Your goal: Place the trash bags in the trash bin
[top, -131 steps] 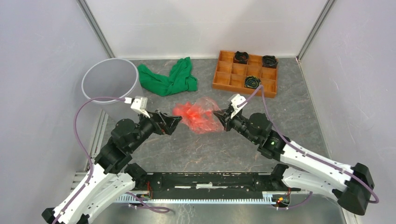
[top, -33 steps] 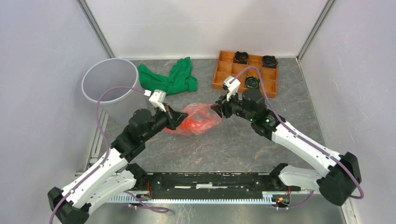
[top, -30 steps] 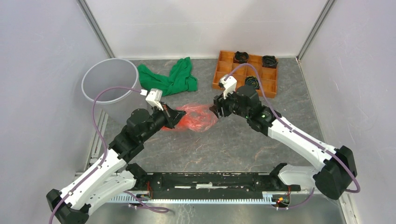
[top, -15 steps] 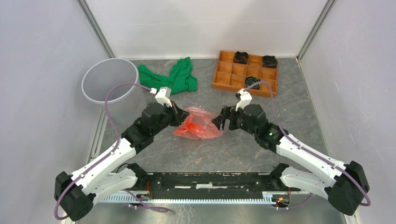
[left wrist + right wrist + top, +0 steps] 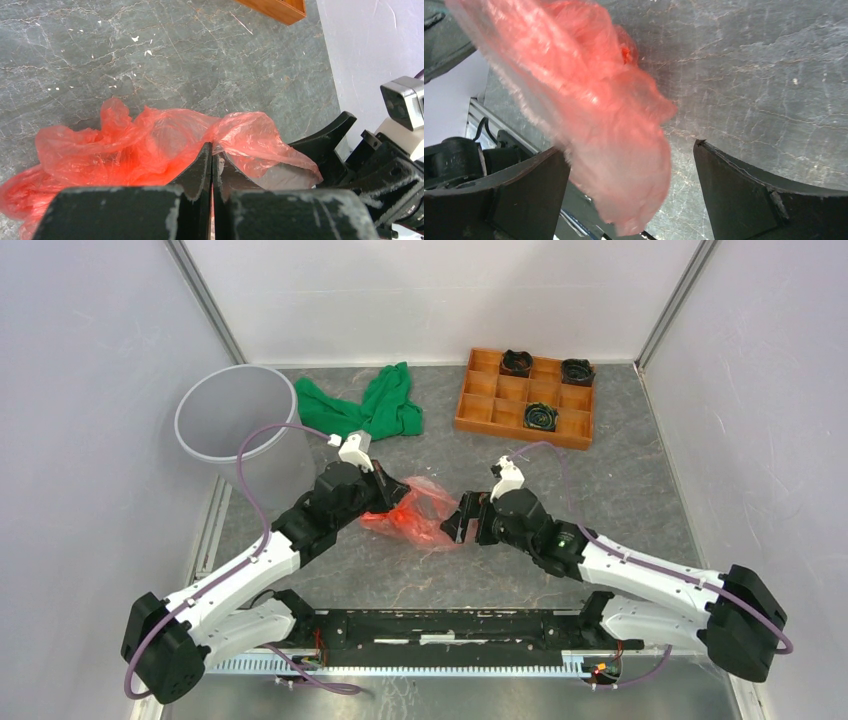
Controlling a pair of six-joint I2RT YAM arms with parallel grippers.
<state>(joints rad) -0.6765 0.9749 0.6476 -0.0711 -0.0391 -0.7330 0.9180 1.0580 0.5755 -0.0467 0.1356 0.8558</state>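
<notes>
Right gripper [image 5: 630, 148] released, left gripper [image 5: 210, 148] pinching trash bag [image 5: 145, 142]

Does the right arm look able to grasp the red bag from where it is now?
Probably yes: the right gripper is open at the trash bag, film hanging between its fingers, nothing blocking.
</notes>
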